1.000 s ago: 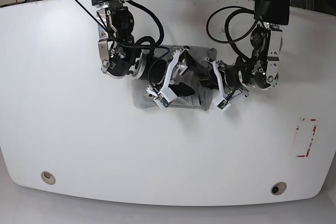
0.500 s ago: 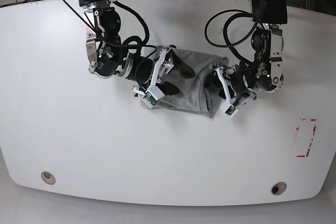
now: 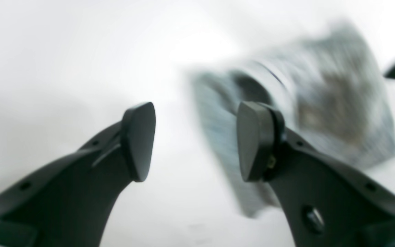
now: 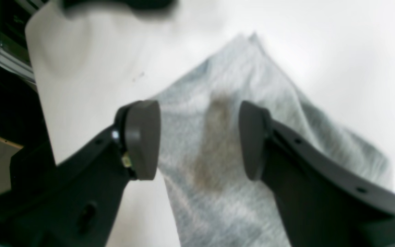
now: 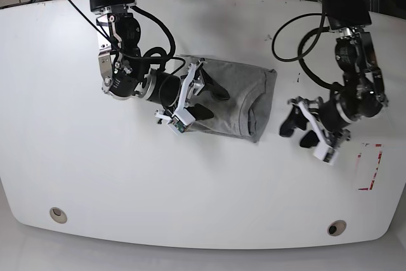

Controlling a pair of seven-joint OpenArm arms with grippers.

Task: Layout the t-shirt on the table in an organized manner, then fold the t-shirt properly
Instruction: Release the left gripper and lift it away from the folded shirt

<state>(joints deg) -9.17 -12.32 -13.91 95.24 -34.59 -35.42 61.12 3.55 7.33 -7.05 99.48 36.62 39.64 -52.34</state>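
Lying folded into a compact, slightly skewed rectangle near the middle of the table (image 5: 76,169), the t-shirt (image 5: 238,96) sits between the two arms. The right gripper (image 5: 206,98) hangs over the shirt's edge on the base view's left, its dark fingers (image 4: 142,139) spread apart; in the right wrist view grey cloth fills the gap between the pads, yet neither pad is seen pressing it, and the fabric appears to lie flat beneath them. The left gripper (image 5: 300,129) is off the garment altogether, on the base view's right, hovering above bare white tabletop just beside the shirt's folded end. Its fingers (image 3: 139,140) also stand apart with nothing between them; in the left wrist view the blurred shirt (image 3: 300,113) lies beyond and to one side of the right-hand pad, partly hidden behind it. A red tape rectangle (image 5: 370,166) marks the table close to this gripper, on its side away from the shirt.
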